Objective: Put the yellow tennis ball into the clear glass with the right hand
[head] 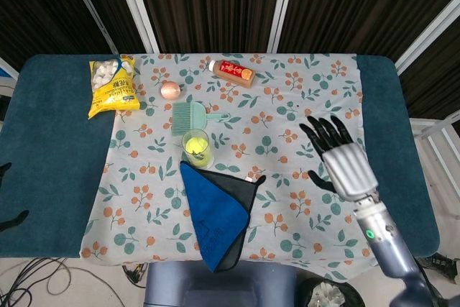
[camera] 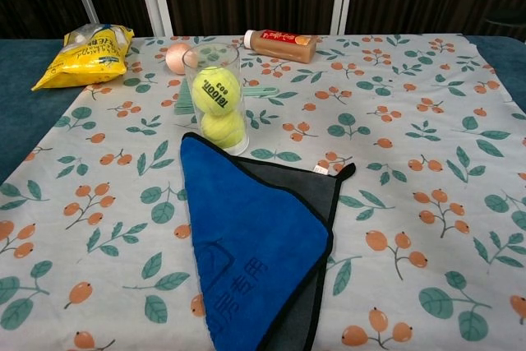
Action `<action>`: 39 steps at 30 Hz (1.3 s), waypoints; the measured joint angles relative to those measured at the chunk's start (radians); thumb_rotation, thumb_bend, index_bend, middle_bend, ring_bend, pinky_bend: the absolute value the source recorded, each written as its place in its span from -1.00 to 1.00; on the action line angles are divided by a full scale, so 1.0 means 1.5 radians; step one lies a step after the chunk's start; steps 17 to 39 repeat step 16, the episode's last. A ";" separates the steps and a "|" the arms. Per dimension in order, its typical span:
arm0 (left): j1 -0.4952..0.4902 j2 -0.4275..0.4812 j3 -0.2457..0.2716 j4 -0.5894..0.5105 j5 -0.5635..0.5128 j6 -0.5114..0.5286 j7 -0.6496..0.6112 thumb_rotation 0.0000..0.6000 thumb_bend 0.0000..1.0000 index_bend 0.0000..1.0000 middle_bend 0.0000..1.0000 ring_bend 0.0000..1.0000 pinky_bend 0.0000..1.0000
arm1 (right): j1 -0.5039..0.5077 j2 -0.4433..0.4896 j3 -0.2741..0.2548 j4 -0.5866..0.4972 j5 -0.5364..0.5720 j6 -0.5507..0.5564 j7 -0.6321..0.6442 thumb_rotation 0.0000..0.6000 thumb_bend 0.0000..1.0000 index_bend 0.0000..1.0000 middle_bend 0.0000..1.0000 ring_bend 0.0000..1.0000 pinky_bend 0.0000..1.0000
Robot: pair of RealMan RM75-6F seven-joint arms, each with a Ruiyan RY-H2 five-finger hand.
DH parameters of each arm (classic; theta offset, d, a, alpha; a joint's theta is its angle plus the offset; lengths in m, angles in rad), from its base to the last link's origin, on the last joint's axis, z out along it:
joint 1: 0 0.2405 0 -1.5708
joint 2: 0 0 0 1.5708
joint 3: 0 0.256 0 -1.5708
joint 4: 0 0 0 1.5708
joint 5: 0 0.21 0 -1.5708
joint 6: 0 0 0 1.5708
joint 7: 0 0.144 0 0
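Note:
The clear glass [camera: 233,65] stands upright just behind the blue cloth. A yellow tennis ball [camera: 215,90] sits inside it on top of a second yellow ball [camera: 223,128]. From above, the glass [head: 206,141] shows yellow ball [head: 194,149] at its mouth. My right hand [head: 342,163] hovers far to the right of the glass near the table's right side. Its fingers are spread and hold nothing, and the chest view does not show it. Two dark tips [head: 4,169] at the left edge may be my left hand; too little shows to tell how it lies.
A blue cloth [camera: 246,244] lies over a grey one in front of the glass. Behind the glass lie a green brush [head: 188,116], a pale round fruit [head: 170,90], a lying bottle [head: 233,72] and a yellow snack bag [head: 113,85]. Teal padding [head: 50,156] flanks the floral tablecloth.

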 measured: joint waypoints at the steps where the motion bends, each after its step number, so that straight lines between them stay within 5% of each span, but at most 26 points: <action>1: 0.000 -0.001 0.001 0.000 0.003 0.000 0.000 1.00 -1.00 -0.73 -1.00 -0.99 -0.94 | -0.025 0.002 -0.016 0.007 -0.025 0.024 0.005 1.00 -0.32 -0.83 -0.88 -0.84 -1.00; 6: 0.002 -0.004 0.001 0.002 0.015 0.014 -0.009 1.00 -1.00 -0.73 -1.00 -0.99 -0.94 | -0.136 -0.003 -0.079 0.077 -0.103 0.134 0.013 1.00 -0.32 -0.83 -0.88 -0.84 -1.00; 12: 0.005 -0.001 0.001 0.002 0.013 0.015 -0.016 1.00 -1.00 -0.73 -1.00 -0.99 -0.94 | -0.202 -0.024 -0.108 0.146 -0.125 0.169 0.004 1.00 -0.32 -0.83 -0.88 -0.84 -1.00; 39: 0.004 0.000 0.000 0.003 0.009 0.011 -0.022 1.00 -1.00 -0.73 -1.00 -0.99 -0.94 | -0.219 -0.034 -0.107 0.164 -0.120 0.165 -0.001 1.00 -0.32 -0.83 -0.88 -0.84 -1.00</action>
